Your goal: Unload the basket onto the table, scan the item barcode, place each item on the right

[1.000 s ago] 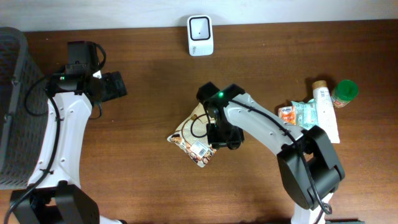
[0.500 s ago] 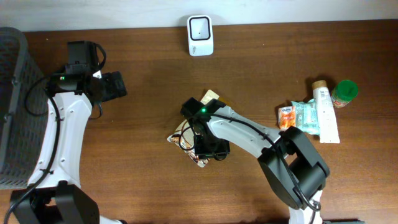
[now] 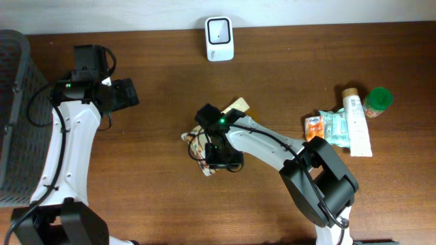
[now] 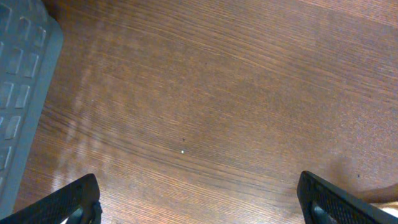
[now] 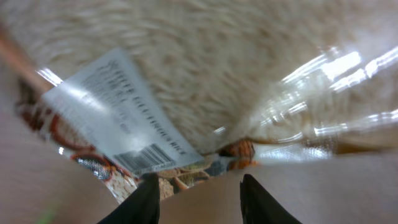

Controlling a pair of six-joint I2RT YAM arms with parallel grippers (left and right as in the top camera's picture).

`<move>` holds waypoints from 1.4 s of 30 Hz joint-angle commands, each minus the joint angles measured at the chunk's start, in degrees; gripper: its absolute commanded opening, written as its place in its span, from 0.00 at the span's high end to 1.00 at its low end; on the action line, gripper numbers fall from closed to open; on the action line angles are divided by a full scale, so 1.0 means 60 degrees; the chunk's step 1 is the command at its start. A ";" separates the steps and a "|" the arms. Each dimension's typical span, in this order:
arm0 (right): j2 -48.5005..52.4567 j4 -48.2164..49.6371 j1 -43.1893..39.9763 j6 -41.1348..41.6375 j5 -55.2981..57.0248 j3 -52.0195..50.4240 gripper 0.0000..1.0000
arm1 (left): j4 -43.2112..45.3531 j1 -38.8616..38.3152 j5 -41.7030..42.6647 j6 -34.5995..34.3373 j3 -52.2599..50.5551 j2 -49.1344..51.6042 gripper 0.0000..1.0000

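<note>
Overhead: my right gripper point(image 3: 219, 151) is down at mid-table on the rice bag point(image 3: 196, 143), which lies crumpled and tilted, one tan corner poking out toward the scanner point(image 3: 219, 39) standing at the far edge, well apart from it. Right wrist: the bag fills the view; pale grains show through its clear film, and a white label point(image 5: 115, 115) with a barcode point(image 5: 146, 158) faces the camera. My two fingers point(image 5: 146, 199) straddle the bag's lower edge, part-closed but not pinching it, so I log the right tool as not yet gripping the bag. My left gripper point(image 3: 126, 94) hangs near the left side, beside the grey mesh basket point(image 3: 13, 116); from above I see only the basket's mesh wall and cannot tell what it holds. Left wrist: jaws spread wide over bare wood table point(image 4: 205, 106), nothing between them, a corner of the basket at upper left. At the right side lie a snack packet point(image 3: 325, 126), a white tube point(image 3: 355, 122) and a green-lidded jar point(image 3: 377, 101), close together; the jar's contents are not readable.
</note>
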 commanded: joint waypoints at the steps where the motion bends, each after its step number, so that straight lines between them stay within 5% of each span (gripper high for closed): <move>1: 0.0248 0.1508 -0.0007 0.0044 0.0295 -0.0018 0.63 | 0.0022 0.0015 -0.0073 0.0186 0.0131 -0.0036 0.01; 7: 0.0186 0.2728 -0.0266 0.0011 0.1067 0.0211 0.60 | 0.0022 0.0015 -0.0073 0.0186 0.0131 -0.0036 0.01; 13: -0.0277 0.1599 -0.1599 -0.2244 0.0648 0.2004 0.51 | 0.0022 0.0015 -0.0073 0.0186 0.0131 -0.0036 0.01; 19: 0.0058 0.2674 -0.3013 -0.3723 0.0641 0.2463 0.45 | 0.0022 0.0015 -0.0073 0.0186 0.0131 -0.0036 0.01; 29: 0.1257 0.3439 -0.4120 -0.4044 0.0459 0.2459 0.45 | 0.0022 0.0015 -0.0073 0.0186 0.0131 -0.0036 0.01; 42: 0.1432 0.1231 -0.4182 -0.4222 0.0233 0.2284 0.42 | 0.0022 0.0015 -0.0073 0.0186 0.0131 -0.0036 0.01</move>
